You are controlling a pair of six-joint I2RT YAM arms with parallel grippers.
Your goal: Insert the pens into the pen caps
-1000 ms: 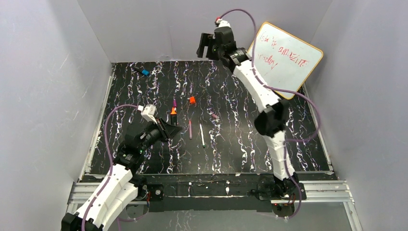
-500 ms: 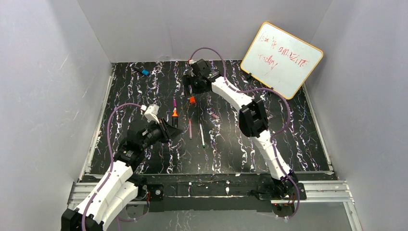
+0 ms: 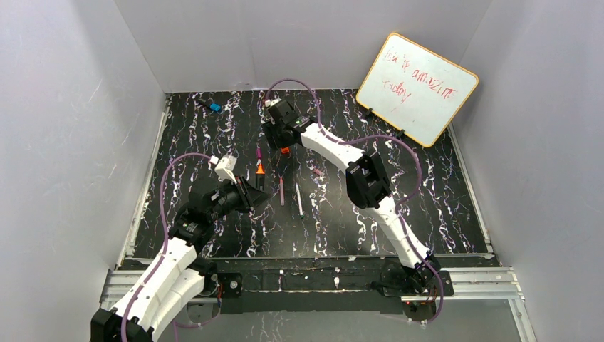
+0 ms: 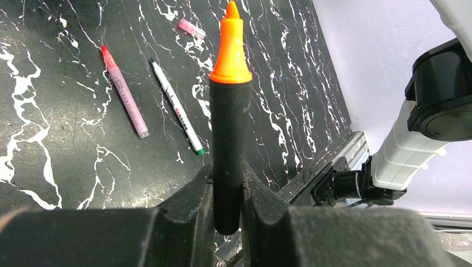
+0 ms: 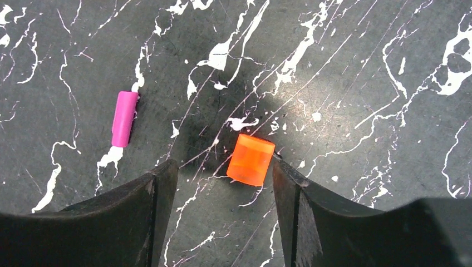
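Now the left fingers (image 4: 192, 214) are clamping the black marker (image 4: 228, 139) while the right fingers (image 5: 150, 208), spread wide, are still short of the orange cap (image 5: 251, 159) on the worktop (image 5: 362, 111), needing to move nearer before they close.

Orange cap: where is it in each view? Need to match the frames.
Top external: orange cap upper centre, at the tip of the right gripper.
Left wrist: not in it.
Right wrist: centre of picture, between the open fingers.
Shared landmark: magenta cap, left of the orange cap in both of those views.
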